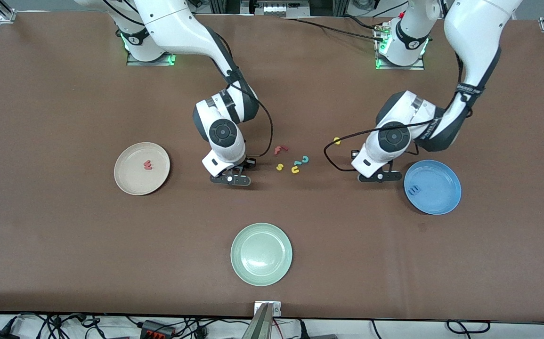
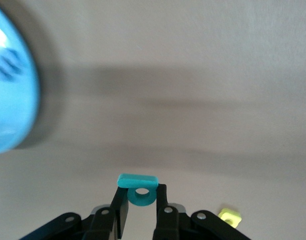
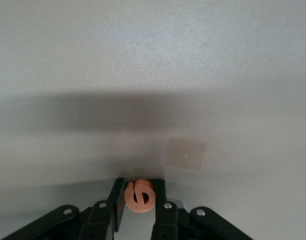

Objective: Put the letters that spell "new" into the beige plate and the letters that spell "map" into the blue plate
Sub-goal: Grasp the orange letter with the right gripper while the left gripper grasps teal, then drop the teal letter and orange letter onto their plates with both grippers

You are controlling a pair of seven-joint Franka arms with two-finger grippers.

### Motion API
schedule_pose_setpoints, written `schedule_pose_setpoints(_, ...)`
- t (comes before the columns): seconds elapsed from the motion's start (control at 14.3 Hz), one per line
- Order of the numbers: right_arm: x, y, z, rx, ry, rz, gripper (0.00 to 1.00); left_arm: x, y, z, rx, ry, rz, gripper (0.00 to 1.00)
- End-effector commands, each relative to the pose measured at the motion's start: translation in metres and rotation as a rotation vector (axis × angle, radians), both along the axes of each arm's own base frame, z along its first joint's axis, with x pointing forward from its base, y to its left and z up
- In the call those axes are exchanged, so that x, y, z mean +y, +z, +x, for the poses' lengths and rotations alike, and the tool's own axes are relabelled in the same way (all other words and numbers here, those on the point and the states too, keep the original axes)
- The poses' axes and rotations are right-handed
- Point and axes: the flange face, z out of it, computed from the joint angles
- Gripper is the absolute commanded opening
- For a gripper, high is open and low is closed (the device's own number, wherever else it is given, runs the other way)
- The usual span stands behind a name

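Note:
My left gripper (image 1: 379, 177) is shut on the teal p (image 2: 139, 190), raised over the table beside the blue plate (image 1: 432, 186). A dark blue m (image 1: 414, 190) lies in that plate. In the left wrist view the black fingers (image 2: 120, 210) clamp the p, with the blue plate (image 2: 10, 100) off to one side. My right gripper (image 1: 231, 179) is shut on the orange e (image 3: 139, 195), down at the table between the beige plate (image 1: 130, 186) and the loose letters. A salmon w (image 1: 148, 165) lies in the beige plate. The yellow a (image 1: 336, 140) rests by the left arm.
Loose letters lie mid-table between the grippers: a red f (image 1: 280, 149), a yellow s (image 1: 279, 166), a teal c (image 1: 305, 159) and a yellow u (image 1: 295, 170). A pale green plate (image 1: 261, 254) sits nearer the front camera. Black cables hang from both wrists.

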Motion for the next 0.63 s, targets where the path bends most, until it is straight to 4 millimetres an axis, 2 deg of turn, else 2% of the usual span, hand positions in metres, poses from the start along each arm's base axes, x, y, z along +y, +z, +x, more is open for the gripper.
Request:
schedule_pose_setpoints(0.0,-0.012,0.027,0.017,-0.016,-0.031,0.029,0.12,0.051,0.041,0.041,0.023,-0.089,-0.01,0.12)
schedule_pose_setpoints(0.14,-0.054,0.053,0.039,0.012,-0.04,0.005,0.12,0.099,0.037,0.056,0.02,-0.168,-0.007,0.12)
schedule_pose_setpoints(0.21,-0.086,0.063,0.05,0.052,-0.03,-0.022,0.12,0.125,0.024,0.064,0.014,-0.222,-0.004,0.13)
schedule_pose_setpoints(0.35,-0.156,0.073,0.064,0.156,-0.012,-0.095,0.12,0.161,0.008,0.069,0.004,-0.263,-0.043,0.13)
schedule_pose_setpoints(0.42,-0.184,0.07,0.065,0.198,-0.006,-0.117,0.12,0.178,-0.001,0.068,0.013,-0.269,-0.056,0.13)
schedule_pose_setpoints(0.56,-0.22,0.066,0.056,0.25,-0.007,-0.131,0.12,0.209,-0.032,0.056,0.005,-0.235,-0.093,0.15)
